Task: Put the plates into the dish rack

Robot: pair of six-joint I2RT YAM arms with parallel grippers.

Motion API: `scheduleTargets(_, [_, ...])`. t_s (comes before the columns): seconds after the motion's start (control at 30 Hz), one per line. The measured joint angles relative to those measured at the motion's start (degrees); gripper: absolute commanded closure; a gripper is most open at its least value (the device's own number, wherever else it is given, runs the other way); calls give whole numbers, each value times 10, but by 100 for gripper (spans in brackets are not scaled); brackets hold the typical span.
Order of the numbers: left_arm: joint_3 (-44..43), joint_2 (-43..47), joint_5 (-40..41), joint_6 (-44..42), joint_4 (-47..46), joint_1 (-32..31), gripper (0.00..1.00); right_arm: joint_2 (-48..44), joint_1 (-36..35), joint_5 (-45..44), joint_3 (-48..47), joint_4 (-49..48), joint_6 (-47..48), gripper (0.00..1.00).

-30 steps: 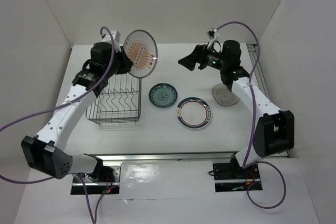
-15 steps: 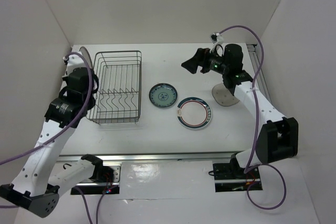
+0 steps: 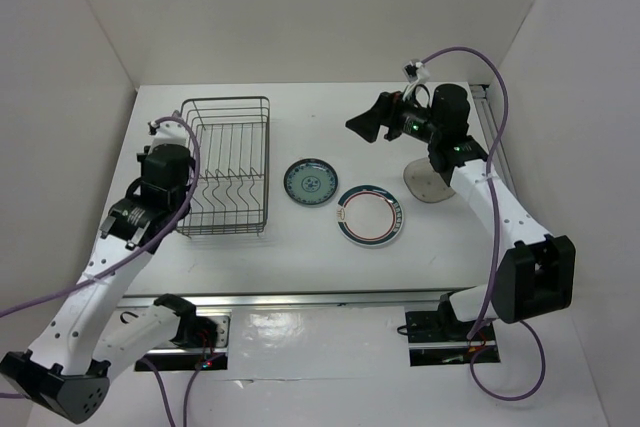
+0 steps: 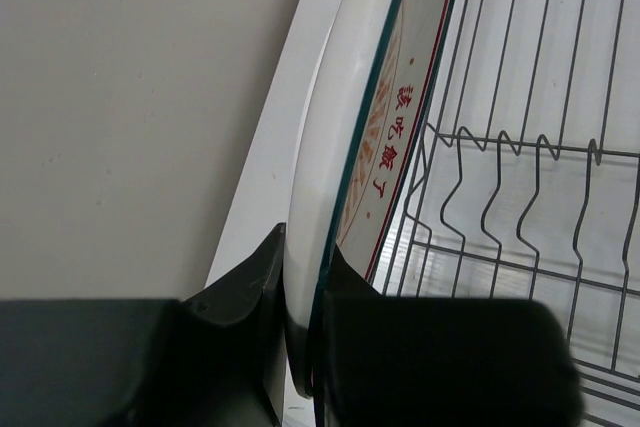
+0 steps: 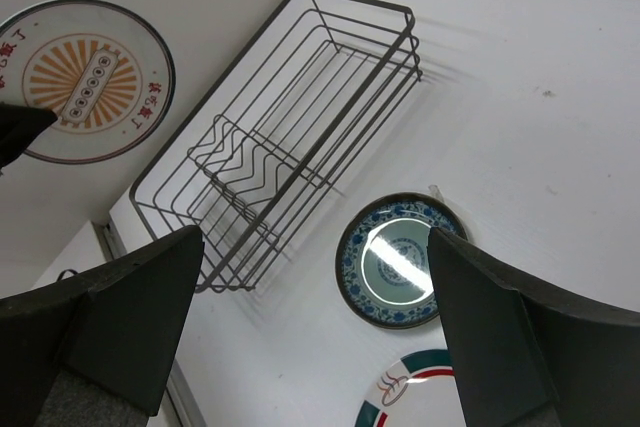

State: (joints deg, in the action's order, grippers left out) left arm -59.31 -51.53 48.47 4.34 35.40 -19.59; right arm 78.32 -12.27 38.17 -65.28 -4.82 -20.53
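Beside the dish rack, left pincer pinches the sunburst plate; right pincer — spread.

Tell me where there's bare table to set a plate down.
Bare: the far strip behind the teal plate, right of the dish rack; also the near strip in front of rack and plates. Crowded: the teal plate, ringed plate and beige plate cluster mid-right, and the left gripper holds the sunburst plate upright left of the rack.

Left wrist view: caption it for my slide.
Left fingers clamp the sunburst plate on edge beside the wire dish rack.
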Motion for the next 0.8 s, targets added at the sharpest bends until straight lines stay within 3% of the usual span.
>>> scheduleTargets(0.17, [19, 7, -29, -10, -20, 11, 100, 0, 0, 1, 1, 0, 0, 0])
scheduleTargets(0.43, [35, -70, -69, 7, -38, 21, 100, -2, 0, 1, 4, 0, 0, 0])
scheduleTargets(0.8, [63, -64, -50, 21, -76, 27, 100, -4, 0, 2, 9, -2, 0, 0])
